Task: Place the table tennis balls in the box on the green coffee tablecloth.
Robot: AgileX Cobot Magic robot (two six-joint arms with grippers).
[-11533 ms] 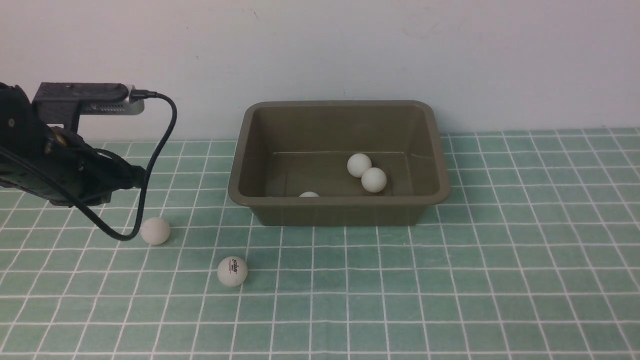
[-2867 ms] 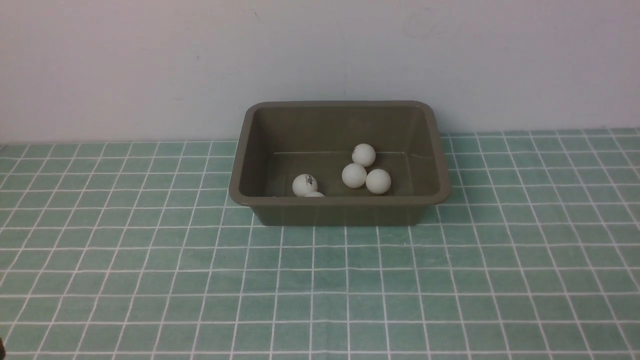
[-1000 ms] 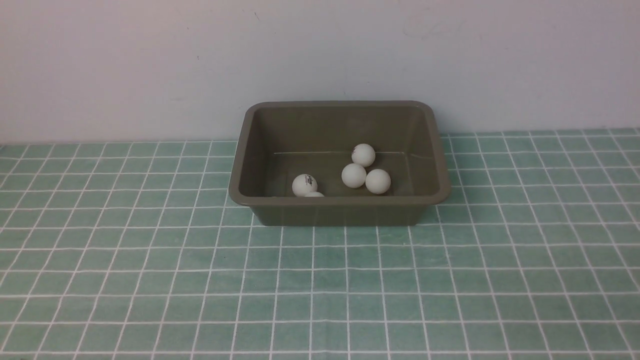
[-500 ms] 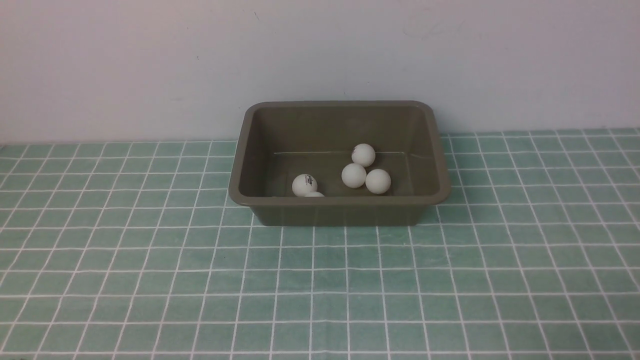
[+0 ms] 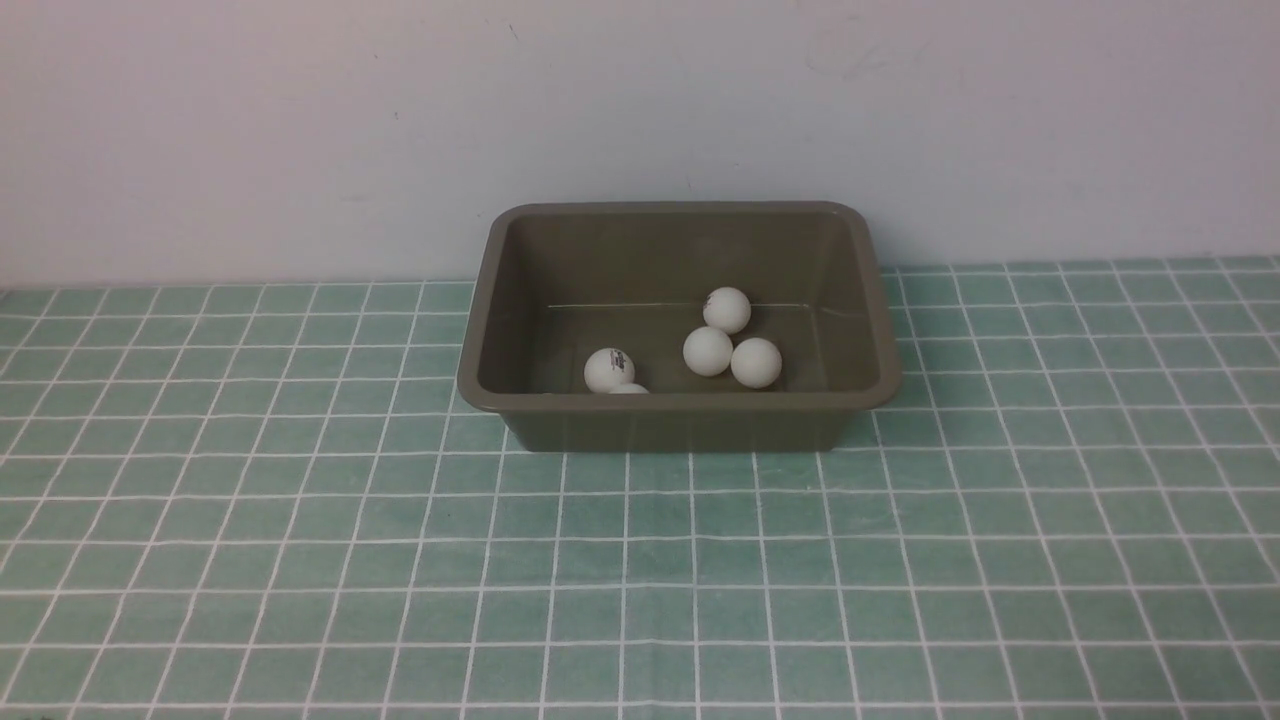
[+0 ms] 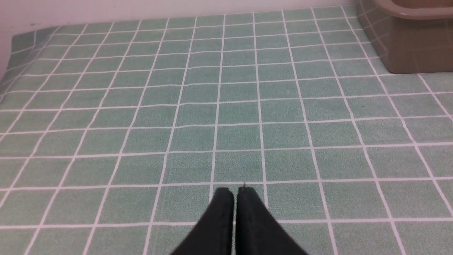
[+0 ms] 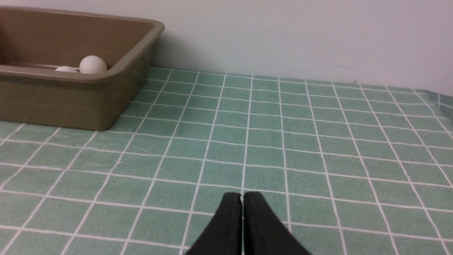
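The olive-brown box stands on the green coffee tablecloth near the back wall. Several white table tennis balls lie inside it: three clustered at the right of its floor, one with a dark logo, and another just peeking over the near rim. Neither arm shows in the front view. My left gripper is shut and empty over bare cloth, left of the box. My right gripper is shut and empty, right of the box, where a ball shows above the rim.
A pale wall rises right behind the box. The cloth's left edge drops off in the left wrist view, and its right edge shows in the right wrist view.
Nothing has moved over the last second. Earlier, two balls lay on the cloth left of the box and the left arm was in view; now the balls lie in the box.
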